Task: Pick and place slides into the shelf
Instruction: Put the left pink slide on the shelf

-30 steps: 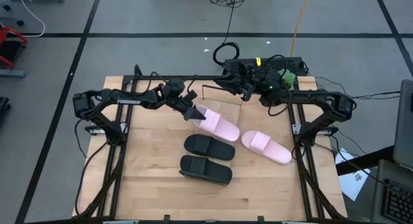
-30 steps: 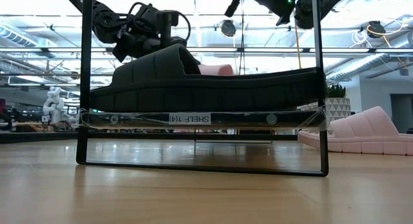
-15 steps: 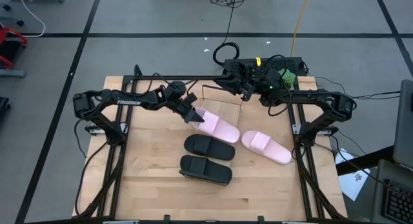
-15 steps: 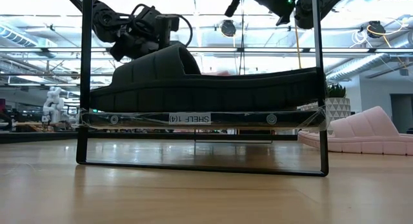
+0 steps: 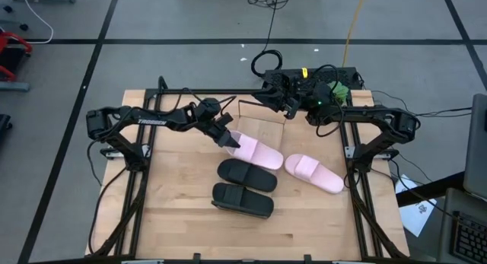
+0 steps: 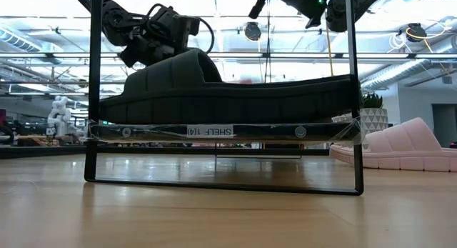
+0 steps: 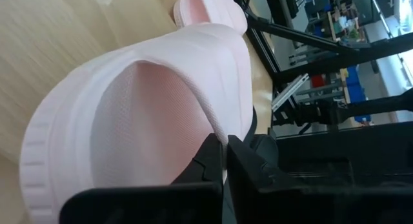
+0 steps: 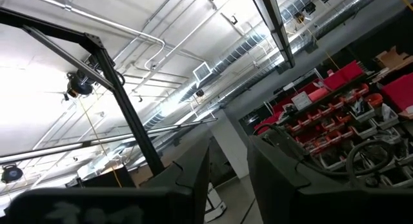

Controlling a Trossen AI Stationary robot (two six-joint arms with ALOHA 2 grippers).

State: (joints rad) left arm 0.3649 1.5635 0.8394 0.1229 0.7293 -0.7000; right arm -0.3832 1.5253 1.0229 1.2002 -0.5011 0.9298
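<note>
My left gripper (image 5: 227, 136) is shut on one pale pink slide (image 5: 257, 149) beyond the two black slides (image 5: 246, 173) (image 5: 242, 201). The second pink slide (image 5: 313, 173) lies on its sole to the right. In the low view the nearest black slide (image 6: 228, 98) rests on its sole on the shelf's board (image 6: 214, 131), between the thin dark wire frame's uprights, and hides the held pink slide. The shelf's far end (image 5: 266, 124) shows in the high view. My right gripper (image 5: 283, 103) is open, raised over the table's far edge. My left gripper pinches the pink slide's wide strap at one side edge (image 7: 222, 135), one finger (image 7: 208, 161) inside the strap's opening and one outside. It comes slanting down from the far left. Whether the slide's heel end (image 5: 274, 156) rests on the surface cannot be told.
Dark frame rails (image 5: 141, 180) (image 5: 358, 180) run along both sides of the tabletop. Cables and a dark box (image 5: 319, 77) crowd the far edge behind my right arm. Bare wood (image 5: 183, 211) shows to the left of the black slides.
My left gripper has moved down and a little toward the near edge, still shut on the pink slide. The slide has come down with it: in the low view its pink top, seen above the black slide a second ago, has sunk out of sight behind it.
</note>
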